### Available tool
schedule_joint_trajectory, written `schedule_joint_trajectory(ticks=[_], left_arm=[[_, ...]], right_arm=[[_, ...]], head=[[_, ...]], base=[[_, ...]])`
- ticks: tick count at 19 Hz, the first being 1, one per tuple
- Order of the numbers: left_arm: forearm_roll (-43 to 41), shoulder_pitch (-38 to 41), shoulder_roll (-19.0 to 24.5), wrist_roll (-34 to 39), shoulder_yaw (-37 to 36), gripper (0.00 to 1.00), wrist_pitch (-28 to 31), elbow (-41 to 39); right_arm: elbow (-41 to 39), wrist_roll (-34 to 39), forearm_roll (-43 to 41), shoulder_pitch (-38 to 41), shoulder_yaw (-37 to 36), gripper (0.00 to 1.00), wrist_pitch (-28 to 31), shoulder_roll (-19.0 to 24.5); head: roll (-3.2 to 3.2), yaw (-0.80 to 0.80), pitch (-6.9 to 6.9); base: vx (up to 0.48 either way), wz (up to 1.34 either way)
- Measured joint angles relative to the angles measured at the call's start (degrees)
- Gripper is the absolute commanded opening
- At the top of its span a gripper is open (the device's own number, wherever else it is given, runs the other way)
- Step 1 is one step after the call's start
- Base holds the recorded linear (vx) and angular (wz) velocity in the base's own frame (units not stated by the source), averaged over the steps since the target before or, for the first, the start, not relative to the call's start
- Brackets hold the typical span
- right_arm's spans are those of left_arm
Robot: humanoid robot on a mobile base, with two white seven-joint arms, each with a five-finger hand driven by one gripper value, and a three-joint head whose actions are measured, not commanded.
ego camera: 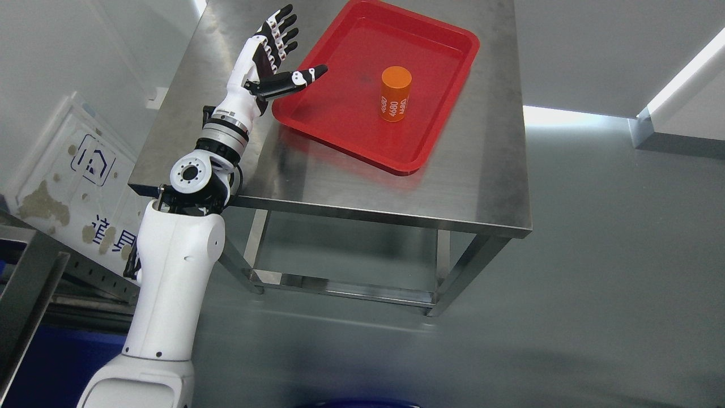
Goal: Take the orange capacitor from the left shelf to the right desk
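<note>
Orange capacitor [395, 93] is seen upright in the red tray [447, 139], just above frame centre, on the steel table [487, 187]. Long axis roughly vertical, tilted slightly toward the camera; flat top faces up, white print on the side.

Left hand [277, 51] is raised at upper left of frame, over the tray's left rim. Fingers [281, 31] spread and pointing up-frame, thumb [300, 77] stuck out toward the tray interior. Nothing is held. Palm appears to face the capacitor side.

Key relation: capacitor lies to the right of the hand and slightly lower in frame, apart from it with bare tray floor between. Thumb tip points roughly at it. No contact yet.

Right hand is not in view, so the left is the only candidate.

Judged: a side approach is needed, hand translated right across the tray, fingers wrapped around the cylinder's wall. Tipping risk is expected if the thumb lands first, since the cylinder stands free.

Shelf from the task is not identifiable here.
</note>
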Motion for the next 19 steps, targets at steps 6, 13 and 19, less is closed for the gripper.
schedule_joint_trajectory(ticks=[6, 13, 19], left_arm=[[-0.1, 4.5, -0.5, 0.1, 2.1, 1.00, 0.0, -6.6], [-0.3, 8.5, -0.8, 2.5, 3.4, 1.00, -0.3, -10.8], [-0.8, 10.0, -0.9, 3.3, 4.5, 1.00, -0.3, -12.8]], right_arm=[[0.0, -0.2, 0.0, 0.0, 0.0, 1.00, -0.1, 0.0], [0.0, -0.3, 0.0, 0.0, 0.0, 1.00, -0.2, 0.0], [0.0, -0.3, 0.0, 0.0, 0.0, 1.00, -0.3, 0.0]], head=[[0.00, 0.00, 0.00], [0.00, 0.00, 0.01], [0.00, 0.00, 0.01]], base=[[0.000, 0.00], [0.000, 0.00], [0.000, 0.00]])
